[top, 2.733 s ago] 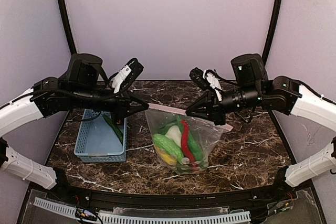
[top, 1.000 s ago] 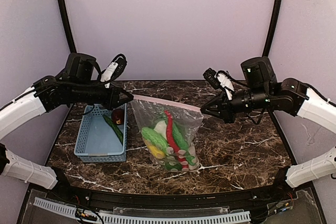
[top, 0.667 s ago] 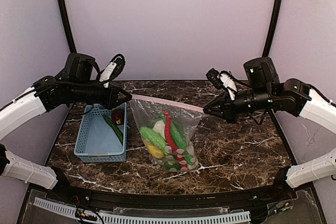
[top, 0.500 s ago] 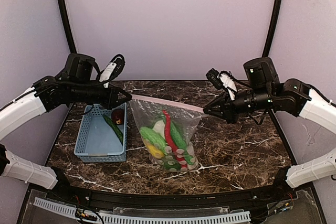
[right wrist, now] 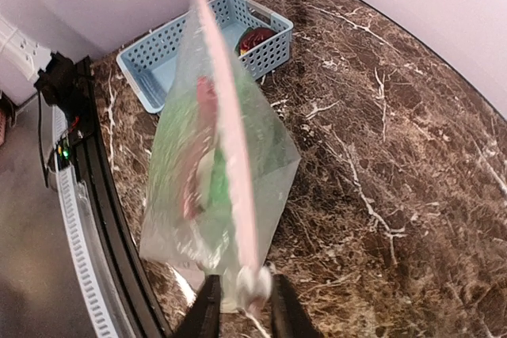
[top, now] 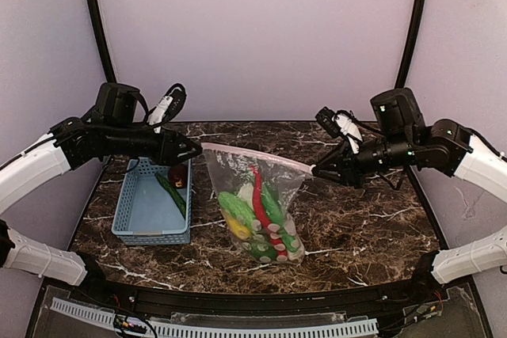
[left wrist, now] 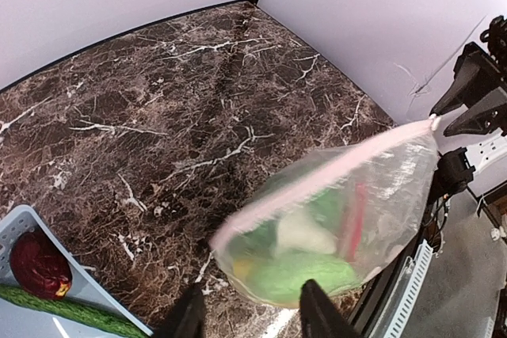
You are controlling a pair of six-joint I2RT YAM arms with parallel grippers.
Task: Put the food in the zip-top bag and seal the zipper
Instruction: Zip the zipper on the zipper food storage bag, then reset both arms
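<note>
The zip-top bag hangs over the middle of the table with its bottom resting on the marble. Inside is food: green pieces, a yellow piece, a white piece and a red chilli. The pale pink zipper runs from my left gripper to my right gripper. In the left wrist view my left gripper is open, and the blurred bag corner lies just ahead of it. My right gripper is shut on the zipper's end.
A light blue basket stands at the left. It holds a dark red fruit and a long green piece. Black frame posts rise at the back corners. A rail runs along the near edge.
My left jaws have opened and let go of the bag's left corner. The bag and my right gripper have shifted a little to the right, and the bag hangs lower.
</note>
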